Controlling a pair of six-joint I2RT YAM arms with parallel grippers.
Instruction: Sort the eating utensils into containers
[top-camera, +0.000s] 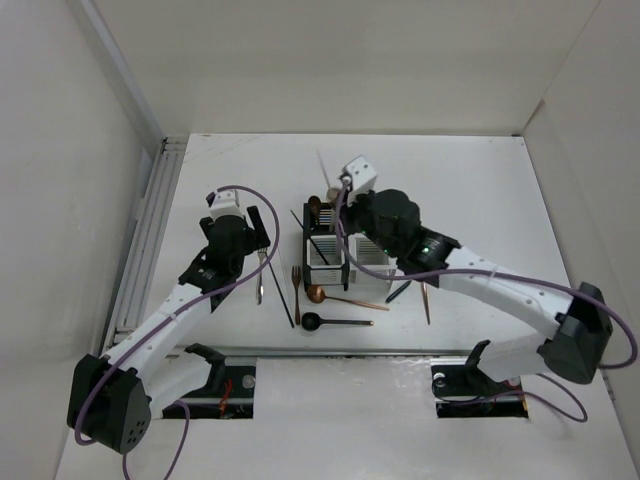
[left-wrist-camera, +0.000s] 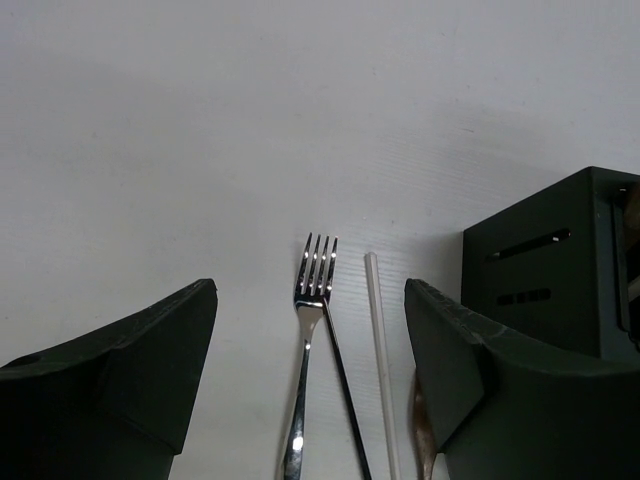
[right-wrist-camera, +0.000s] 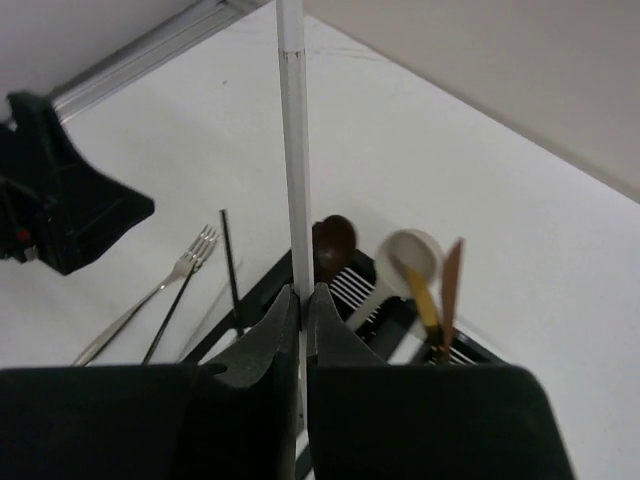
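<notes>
left end effector (left-wrist-camera: 310, 292): spread wide, empty, above silver fork (left-wrist-camera: 314, 268) lying on counter (top-camera: 480, 200) left of containers (top-camera: 326, 268) | right end effector (right-wrist-camera: 303, 296): clamped on white chopstick (right-wrist-camera: 292, 150), upright over containers mid-counter | black spoon (top-camera: 335, 322): toward near edge

Beneath me lies a flat white table (top-camera: 480, 200). Plain white panel walls (top-camera: 330, 60) enclose it at the back and both sides. A grey metal rail (top-camera: 145, 235) runs along its left edge.
</notes>
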